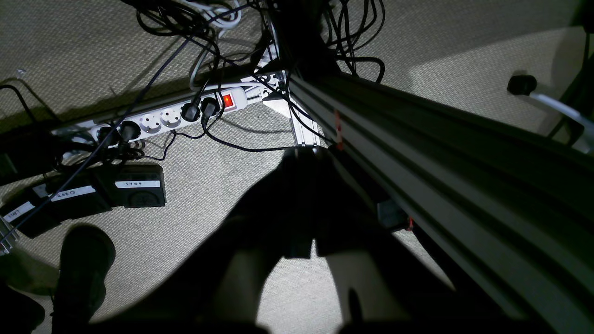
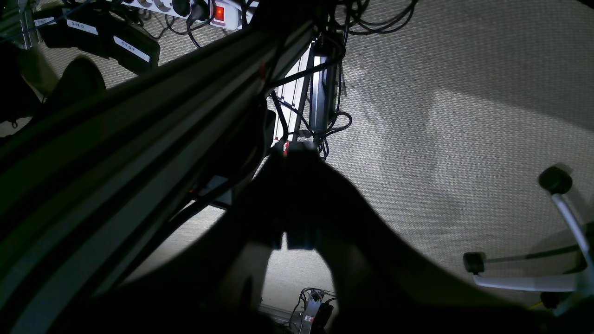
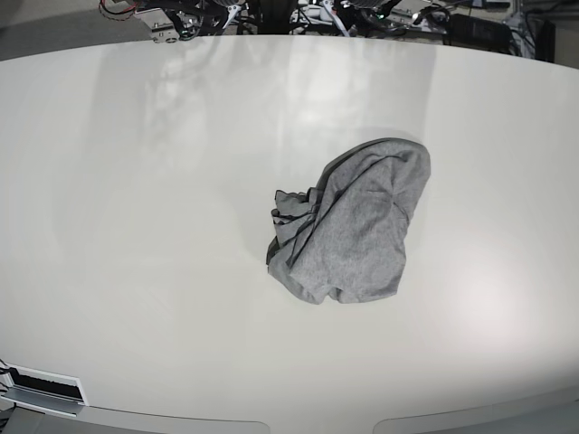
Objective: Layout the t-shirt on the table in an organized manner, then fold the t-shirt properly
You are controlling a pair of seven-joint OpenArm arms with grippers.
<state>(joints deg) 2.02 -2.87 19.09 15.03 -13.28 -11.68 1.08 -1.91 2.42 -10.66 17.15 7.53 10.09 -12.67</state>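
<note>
While I monitor the base view, the heather grey cotton t-shirt (image 3: 355,226) lies crumpled in a single heap on the large glossy off-white counter (image 3: 136,181), slightly right of centre and about midway between the near and far edges. Its upper right part forms a smooth rounded lobe; its left side is bunched into folds with dark trim showing. No lettering is visible. Parts of both arms appear at the top edge of the base view, and nothing touches the garment.

Both wrist cameras point down at a woven beige carpet floor (image 1: 195,222) below the counter level. In the left wrist view, the left tool (image 1: 304,250) is a dark silhouette with its fingers together, closed on nothing. A grey aluminium frame rail (image 1: 464,185) runs diagonally on its right. To the far left I see a white power strip with a lit red switch (image 1: 176,116), black cables (image 1: 222,55) tangled around it, and black labelled pedal boxes (image 1: 134,188). A dark shoe (image 1: 83,264) sits at the near left.

In the right wrist view, the right tool (image 2: 290,243) is likewise a dark silhouette, closed and empty. A white chair base with black castors (image 2: 557,232) stands at the right.
</note>
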